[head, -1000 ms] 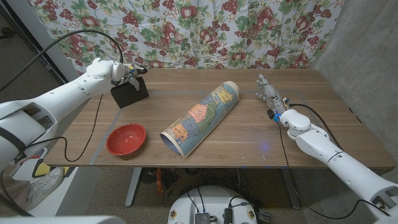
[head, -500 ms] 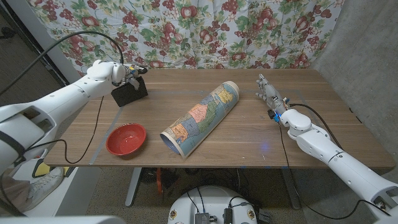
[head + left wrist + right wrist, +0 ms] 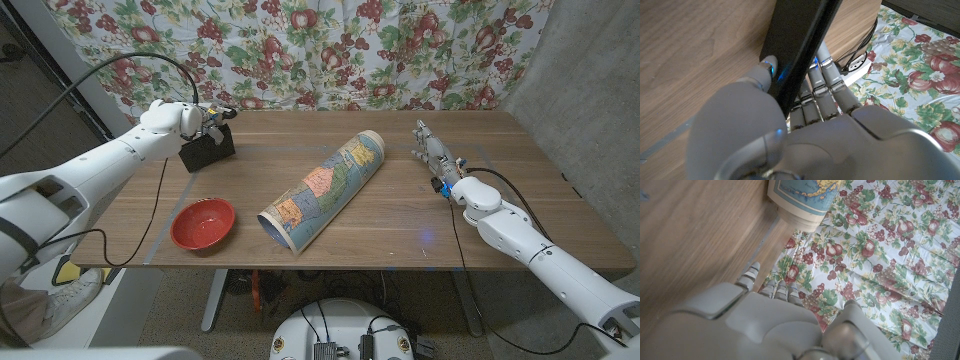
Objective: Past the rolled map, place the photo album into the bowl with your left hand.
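— Black photo album (image 3: pixel 208 150) stands tilted at the table's (image 3: pixel 400 215) far left, gripped by the left hand (image 3: pixel 197 121). Why so far back?

— Likely because the red bowl (image 3: pixel 203 223) sits near the front edge, well apart, with the rolled map (image 3: pixel 322 190) lying diagonally beside it.

— How is the album held?

— The left wrist view shows the thumb on one face and the fingers (image 3: pixel 826 82) on the other, pinching it edge-on.

— And the right hand (image 3: pixel 435 155)?

— It waits above the table right of the map, fingers together and extended, holding nothing.
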Motion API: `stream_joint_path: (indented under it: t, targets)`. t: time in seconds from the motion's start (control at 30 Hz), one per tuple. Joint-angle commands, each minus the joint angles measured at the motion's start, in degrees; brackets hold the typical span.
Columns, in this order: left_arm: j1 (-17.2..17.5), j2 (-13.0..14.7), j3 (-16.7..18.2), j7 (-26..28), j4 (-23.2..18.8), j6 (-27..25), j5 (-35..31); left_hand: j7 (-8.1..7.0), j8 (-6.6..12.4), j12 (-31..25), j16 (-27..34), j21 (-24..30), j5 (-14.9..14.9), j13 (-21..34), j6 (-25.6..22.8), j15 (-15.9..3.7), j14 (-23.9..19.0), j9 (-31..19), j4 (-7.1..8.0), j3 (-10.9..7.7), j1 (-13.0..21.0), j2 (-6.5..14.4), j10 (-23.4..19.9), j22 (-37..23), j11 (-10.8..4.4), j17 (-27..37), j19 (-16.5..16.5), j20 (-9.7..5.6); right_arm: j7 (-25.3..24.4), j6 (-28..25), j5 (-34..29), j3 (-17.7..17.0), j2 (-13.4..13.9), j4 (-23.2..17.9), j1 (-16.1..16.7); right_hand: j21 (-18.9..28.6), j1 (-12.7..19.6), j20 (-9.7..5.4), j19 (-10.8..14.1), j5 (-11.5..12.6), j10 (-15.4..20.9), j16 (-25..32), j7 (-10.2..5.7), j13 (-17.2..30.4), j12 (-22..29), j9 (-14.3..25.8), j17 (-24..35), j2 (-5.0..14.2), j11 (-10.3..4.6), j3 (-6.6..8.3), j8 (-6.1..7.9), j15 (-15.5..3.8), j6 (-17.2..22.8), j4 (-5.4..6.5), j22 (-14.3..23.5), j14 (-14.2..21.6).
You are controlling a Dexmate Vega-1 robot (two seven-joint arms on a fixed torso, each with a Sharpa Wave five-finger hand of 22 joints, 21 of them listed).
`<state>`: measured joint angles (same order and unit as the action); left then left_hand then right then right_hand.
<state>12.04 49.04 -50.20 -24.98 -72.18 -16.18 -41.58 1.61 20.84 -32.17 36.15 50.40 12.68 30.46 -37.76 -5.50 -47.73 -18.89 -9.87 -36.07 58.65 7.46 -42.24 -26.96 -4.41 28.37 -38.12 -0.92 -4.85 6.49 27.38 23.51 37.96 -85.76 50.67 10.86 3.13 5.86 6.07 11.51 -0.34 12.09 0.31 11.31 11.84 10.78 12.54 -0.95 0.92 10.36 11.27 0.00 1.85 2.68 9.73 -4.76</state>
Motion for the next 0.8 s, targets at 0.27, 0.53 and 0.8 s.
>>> stream_joint_path:
  t: [0.27, 0.53, 0.8]
  targets:
    - [3.43, 2.55, 2.51, 1.21, -5.90, -2.35, 0.33, -0.77, 2.32, -1.42, 0.68, 4.06, -0.35, 1.53, -2.69, -5.10, -2.00, -2.98, 1.76, -2.80, 6.09, 3.94, -2.68, -1.45, -0.50, 2.08, 0.42, -0.67, -0.43, 0.71, 0.11, -0.42, 0.25, -0.73, 1.07, 0.25, 0.14, 0.23, 0.26, 0.30, -0.50, 0.18, -0.36, 0.29, -0.22, 0.21, 0.07, 0.42, -0.21, -0.09, 0.12, -0.20, 0.23, -0.07, 0.19, -0.32]
    - [5.71, 3.90, 4.27, 1.07, -10.26, -4.28, 0.63, -0.68, 3.23, -1.38, 0.54, 5.72, -0.35, 1.28, -3.72, -5.26, -2.63, -4.15, 1.77, -3.14, 6.04, 3.56, -3.71, -1.83, -0.75, 2.60, 0.70, -0.91, -1.02, 1.35, -0.05, -0.94, 0.32, -1.19, 1.35, 0.24, 0.15, 0.22, 0.26, 0.29, -0.47, 0.18, -0.34, 0.29, -0.21, 0.21, 0.07, 0.42, -0.25, -0.12, 0.13, -0.20, 0.24, -0.10, 0.19, -0.31]
    - [9.22, 6.04, 6.97, 2.07, -17.31, -6.61, 0.37, -1.05, 4.01, -1.24, 0.13, 7.12, -0.32, 1.31, -4.61, -5.72, -2.76, -5.13, 1.73, -3.34, 5.79, 3.34, -3.89, -2.05, -1.08, 3.00, 0.98, -1.21, -1.73, 1.29, 0.08, -1.51, 0.67, -2.06, 2.27, 0.22, 0.19, 0.20, 0.23, 0.29, -0.47, 0.17, -0.34, 0.29, -0.20, 0.21, 0.06, 0.44, -0.25, -0.13, 0.13, -0.17, 0.23, -0.13, 0.19, -0.32]
